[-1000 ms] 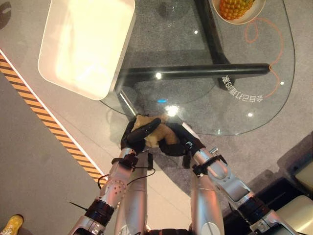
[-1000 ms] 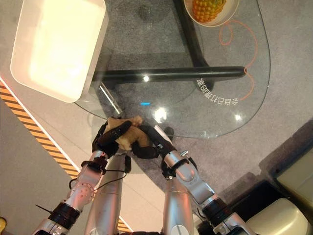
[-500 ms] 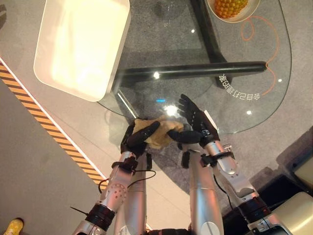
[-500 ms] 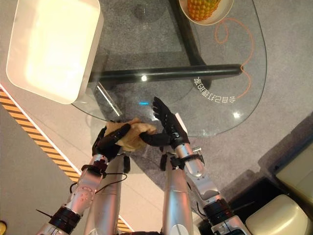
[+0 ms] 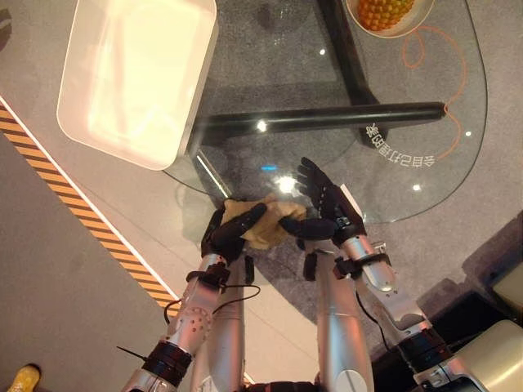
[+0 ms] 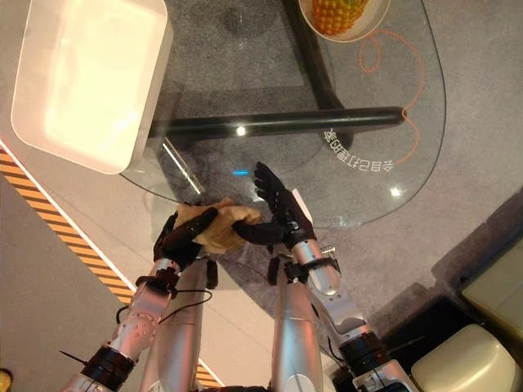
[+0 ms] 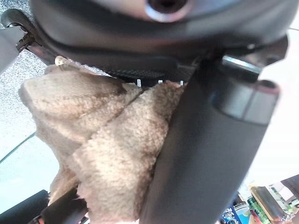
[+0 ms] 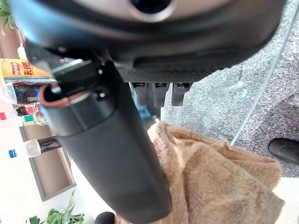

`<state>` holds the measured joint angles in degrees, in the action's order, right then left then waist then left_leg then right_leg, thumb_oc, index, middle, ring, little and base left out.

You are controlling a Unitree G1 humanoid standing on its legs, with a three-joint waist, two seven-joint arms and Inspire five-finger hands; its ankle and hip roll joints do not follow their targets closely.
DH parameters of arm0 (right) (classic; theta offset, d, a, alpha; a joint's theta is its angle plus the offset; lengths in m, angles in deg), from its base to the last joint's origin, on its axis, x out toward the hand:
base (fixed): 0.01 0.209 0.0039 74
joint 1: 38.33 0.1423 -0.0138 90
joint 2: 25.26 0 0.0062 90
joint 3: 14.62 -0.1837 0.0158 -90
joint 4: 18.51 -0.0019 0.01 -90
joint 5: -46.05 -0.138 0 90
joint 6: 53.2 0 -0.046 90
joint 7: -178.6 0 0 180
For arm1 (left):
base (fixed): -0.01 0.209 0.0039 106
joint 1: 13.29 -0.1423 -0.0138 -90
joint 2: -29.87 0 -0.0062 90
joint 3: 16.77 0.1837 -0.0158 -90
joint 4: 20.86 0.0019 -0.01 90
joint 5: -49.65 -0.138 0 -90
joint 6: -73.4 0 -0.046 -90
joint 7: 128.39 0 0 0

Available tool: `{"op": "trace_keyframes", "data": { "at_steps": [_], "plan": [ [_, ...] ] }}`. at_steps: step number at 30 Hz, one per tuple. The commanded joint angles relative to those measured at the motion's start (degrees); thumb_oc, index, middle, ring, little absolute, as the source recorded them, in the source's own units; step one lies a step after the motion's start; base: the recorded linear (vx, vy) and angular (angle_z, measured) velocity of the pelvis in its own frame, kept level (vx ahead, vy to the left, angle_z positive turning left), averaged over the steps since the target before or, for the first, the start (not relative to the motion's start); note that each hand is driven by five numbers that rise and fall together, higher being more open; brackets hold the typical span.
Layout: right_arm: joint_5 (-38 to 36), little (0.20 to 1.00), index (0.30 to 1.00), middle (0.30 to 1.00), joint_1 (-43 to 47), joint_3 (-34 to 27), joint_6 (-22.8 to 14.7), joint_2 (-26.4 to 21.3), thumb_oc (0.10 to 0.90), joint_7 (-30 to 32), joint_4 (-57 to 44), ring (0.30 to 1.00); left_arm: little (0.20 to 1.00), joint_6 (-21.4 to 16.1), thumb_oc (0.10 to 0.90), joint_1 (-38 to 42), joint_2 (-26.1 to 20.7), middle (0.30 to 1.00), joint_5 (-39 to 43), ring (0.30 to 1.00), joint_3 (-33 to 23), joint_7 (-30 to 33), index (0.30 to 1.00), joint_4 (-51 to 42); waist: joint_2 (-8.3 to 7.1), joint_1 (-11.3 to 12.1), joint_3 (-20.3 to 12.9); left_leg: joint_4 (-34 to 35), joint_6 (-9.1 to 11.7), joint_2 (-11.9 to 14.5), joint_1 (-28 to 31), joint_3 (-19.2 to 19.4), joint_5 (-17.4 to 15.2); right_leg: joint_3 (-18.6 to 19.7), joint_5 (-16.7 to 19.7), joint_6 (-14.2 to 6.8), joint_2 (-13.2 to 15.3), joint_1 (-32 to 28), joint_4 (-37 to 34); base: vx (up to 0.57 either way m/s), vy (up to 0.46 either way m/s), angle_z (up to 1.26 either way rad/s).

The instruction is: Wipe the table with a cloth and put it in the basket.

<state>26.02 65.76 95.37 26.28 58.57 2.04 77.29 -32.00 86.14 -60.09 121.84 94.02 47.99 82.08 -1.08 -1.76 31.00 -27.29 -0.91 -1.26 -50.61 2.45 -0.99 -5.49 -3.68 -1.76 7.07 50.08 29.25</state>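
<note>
Cloth (image 5: 260, 224): tan, fuzzy, bunched; you had it at the near edge of the glass surface (image 5: 392, 155), between your two hands.

Left hand (image 5: 229, 233): fingers and thumb curled round the cloth's left side; your left wrist view showed the thumb (image 7: 205, 154) pressed across the folds, gripping it.

Right hand (image 5: 327, 208): fingers straight and spread over the glass, pointing away from you; the thumb (image 5: 298, 224) reached sideways to the cloth's right edge and touched it. Your right wrist view showed the cloth (image 8: 219, 182) lying beside that thumb, not enclosed.

Basket (image 5: 135, 77): white, rectangular, shallow; it stood at the surface's far left, overhanging the glass edge, well apart from the cloth.

Bowl (image 5: 396, 20): pale, at the far right of the surface, holding a pineapple (image 5: 382, 11).

Floor (image 5: 49, 269): grey, crossed by a striped orange-and-black tape line (image 5: 82, 216) on your left.
</note>
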Motion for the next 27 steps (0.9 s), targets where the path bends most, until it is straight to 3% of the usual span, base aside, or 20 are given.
{"op": "trace_keyframes", "data": {
  "at_steps": [1,3,8,19,27],
  "plan": [
    [-1.9,0.9,0.9,0.9,-0.3,-1.8,-5.1,-0.6,0.8,-0.9,-9.7,0.9,0.2,-7.3,0.1,-5.6,1.5,0.3,-1.5,0.3,-1.0,-5.0,0.3,-9.3,2.02,1.5,-1.2,0.2,-3.7,-1.2,3.3,1.8,-4.5,0.2,2.6,0.1,-3.6,-1.5,-1.4,0.0,0.0,0.0],
    [-1.8,0.9,0.9,0.9,-0.5,-2.0,-4.7,-0.6,0.8,-1.3,-9.3,0.9,0.2,-11.0,0.1,-5.7,1.3,0.3,-0.8,0.3,-2.3,-5.9,0.3,-10.4,2.17,1.6,-1.2,0.3,-3.6,-1.2,3.7,1.7,-4.5,0.3,2.5,0.2,-3.7,-1.8,-1.3,0.0,0.0,0.0],
    [-1.1,0.9,0.9,0.9,-1.3,-2.7,-2.9,-0.9,0.8,-1.7,-8.8,0.9,0.2,-16.0,0.1,-5.3,0.7,0.3,-1.8,0.3,-5.2,-8.2,0.3,-13.8,2.6,1.9,-1.2,0.5,-3.4,-1.6,5.0,1.6,-4.4,0.3,2.0,0.4,-3.6,-3.3,-1.4,0.0,0.0,0.0],
    [-1.6,0.9,0.9,0.9,-4.1,-3.5,-0.8,-1.5,0.8,-3.5,-7.4,0.9,0.2,-19.9,0.1,-5.7,0.0,0.3,-4.6,0.3,-8.9,-10.9,0.3,-19.5,3.15,2.5,-1.2,0.8,-3.2,-2.1,7.0,1.1,-4.1,0.3,1.0,0.9,-3.6,-5.3,-1.0,0.0,0.004,0.0],
    [-1.2,0.9,0.9,0.9,-6.1,-2.1,3.1,-1.7,0.8,-6.9,-4.6,0.9,0.2,-25.8,0.1,-5.9,-0.8,0.3,-6.9,0.3,-11.2,-16.1,0.3,-24.7,3.64,3.0,-1.2,1.1,-3.1,-2.6,8.8,0.7,-3.9,0.5,0.2,1.6,-3.7,-7.2,-1.2,0.0,0.0,0.0]
  ]
}}
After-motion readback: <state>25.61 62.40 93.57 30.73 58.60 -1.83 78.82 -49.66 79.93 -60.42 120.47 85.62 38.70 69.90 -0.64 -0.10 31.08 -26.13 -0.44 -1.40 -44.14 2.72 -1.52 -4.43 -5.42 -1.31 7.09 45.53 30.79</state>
